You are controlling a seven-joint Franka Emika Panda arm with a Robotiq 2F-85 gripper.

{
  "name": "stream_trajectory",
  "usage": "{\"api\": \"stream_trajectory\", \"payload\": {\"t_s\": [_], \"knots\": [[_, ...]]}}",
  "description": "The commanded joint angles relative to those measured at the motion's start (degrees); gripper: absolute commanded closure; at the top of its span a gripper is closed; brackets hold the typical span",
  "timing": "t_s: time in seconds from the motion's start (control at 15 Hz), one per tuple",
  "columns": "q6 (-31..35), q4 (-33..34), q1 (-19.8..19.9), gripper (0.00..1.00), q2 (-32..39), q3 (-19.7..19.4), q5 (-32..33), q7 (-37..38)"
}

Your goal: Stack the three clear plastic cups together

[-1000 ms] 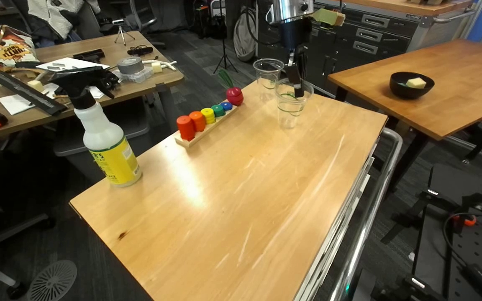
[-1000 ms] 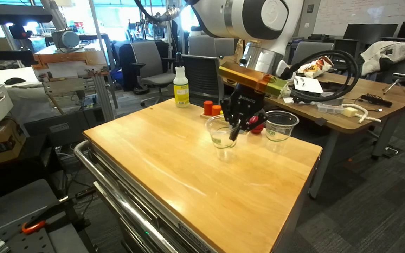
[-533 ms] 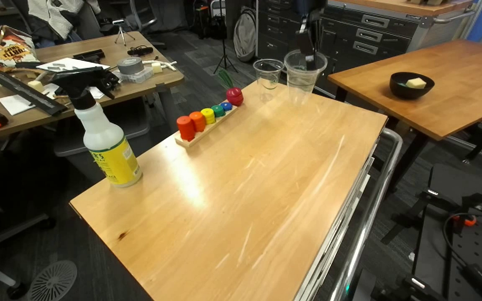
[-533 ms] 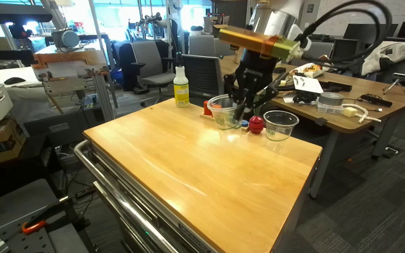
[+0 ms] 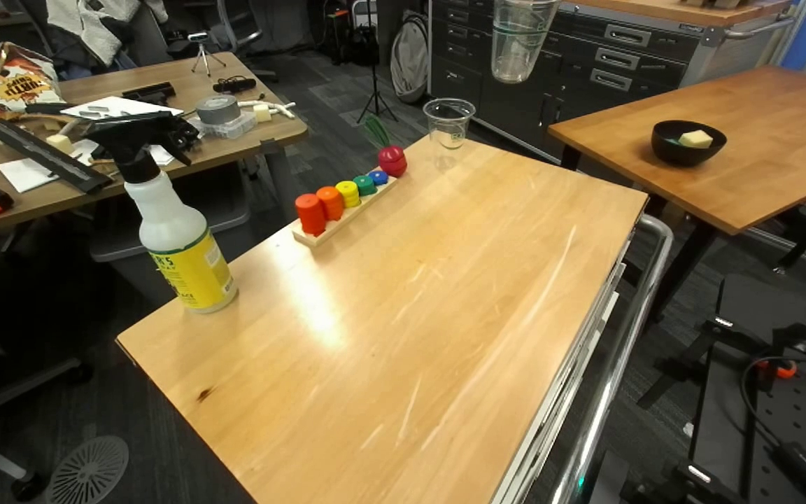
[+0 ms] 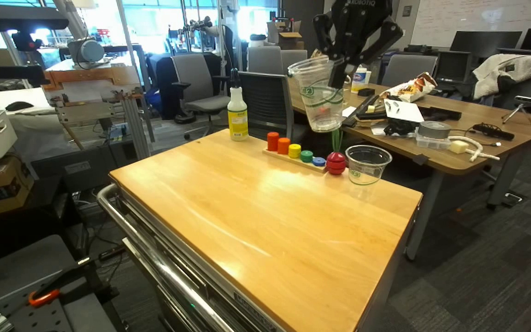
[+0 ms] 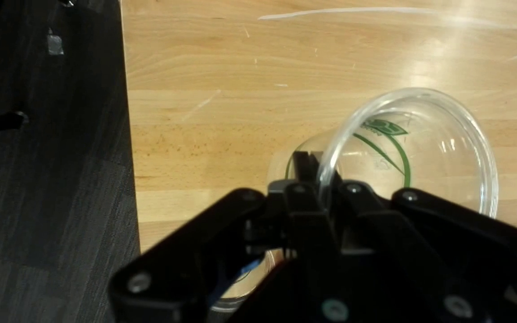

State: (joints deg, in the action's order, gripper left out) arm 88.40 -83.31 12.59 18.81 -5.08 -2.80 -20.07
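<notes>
In an exterior view, the tabletop is struck by a white streak of glare towards eight o'clock, while the floor is left dim. In an exterior view, the windows are washed out to white towards eleven o'clock. In the wrist view, a softer shine is spread on the tabletop at two o'clock, the rim of a cup is edged with highlights, and the gripper is shown nearly black and blurred.
</notes>
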Motion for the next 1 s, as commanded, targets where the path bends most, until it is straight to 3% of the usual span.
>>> {"api": "stream_trajectory", "payload": {"t_s": [0.0,0.53,0.93], "knots": [[-7.31,13.69,0.34,0.99,7.93,-0.27,-0.23,1.35],[-8.32,32.43,3.02,0.99,22.23,0.75,-1.09,1.42],[-13.93,45.22,4.20,0.99,30.73,1.31,-2.84,1.56]]}}
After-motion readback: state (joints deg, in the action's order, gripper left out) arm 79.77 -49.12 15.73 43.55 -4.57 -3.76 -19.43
